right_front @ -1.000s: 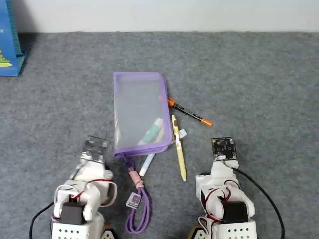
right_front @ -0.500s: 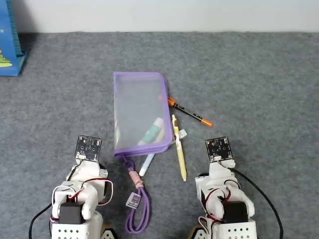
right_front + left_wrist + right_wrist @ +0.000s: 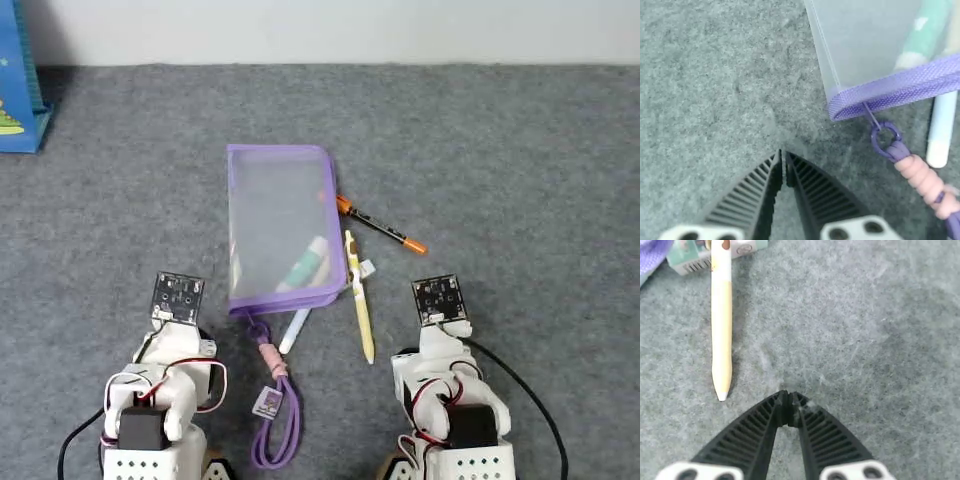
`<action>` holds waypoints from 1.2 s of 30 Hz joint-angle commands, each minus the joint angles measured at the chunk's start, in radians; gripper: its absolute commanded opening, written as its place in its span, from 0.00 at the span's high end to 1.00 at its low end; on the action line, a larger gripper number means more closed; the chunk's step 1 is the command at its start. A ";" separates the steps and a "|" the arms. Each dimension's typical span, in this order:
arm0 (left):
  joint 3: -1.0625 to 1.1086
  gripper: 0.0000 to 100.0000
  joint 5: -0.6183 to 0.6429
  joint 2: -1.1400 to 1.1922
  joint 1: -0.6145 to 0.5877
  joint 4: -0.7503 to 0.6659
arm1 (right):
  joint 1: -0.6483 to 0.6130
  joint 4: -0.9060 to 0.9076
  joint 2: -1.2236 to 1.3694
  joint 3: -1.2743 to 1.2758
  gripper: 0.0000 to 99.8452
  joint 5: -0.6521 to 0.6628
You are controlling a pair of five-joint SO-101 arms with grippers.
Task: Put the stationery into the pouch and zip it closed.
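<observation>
A clear pouch with purple trim (image 3: pixel 278 228) lies flat mid-table, a green-and-white item (image 3: pixel 303 266) inside it. Its purple wrist strap (image 3: pixel 272 400) with a pink sleeve trails toward the arms. A white pen (image 3: pixel 294 331) pokes out under the pouch's near edge. A yellow pen (image 3: pixel 359 297) lies to its right, and an orange-capped black pen (image 3: pixel 379 225) beyond. My left gripper (image 3: pixel 784 162) is shut above bare carpet near the pouch corner (image 3: pixel 837 107). My right gripper (image 3: pixel 788 401) is shut, just right of the yellow pen's tip (image 3: pixel 720 394).
A blue box (image 3: pixel 20 80) stands at the far left edge. A white wall runs along the back. Grey carpet (image 3: pixel 520 180) covers the table, with open room to the right and far side.
Both arms shifted slightly left between the earliest frame and half a second ago; the left wrist shifted left. Nothing has moved since.
</observation>
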 commanded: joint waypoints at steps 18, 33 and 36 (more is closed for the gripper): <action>-0.021 0.99 -0.011 -0.015 -0.005 0.006 | 0.012 0.007 -0.007 0.018 0.99 0.011; -0.074 0.99 -0.017 -0.015 -0.015 0.008 | 0.015 0.007 -0.007 0.018 0.99 0.014; -0.117 0.99 -0.011 -0.015 -0.091 0.002 | 0.018 0.007 -0.007 0.014 0.99 0.017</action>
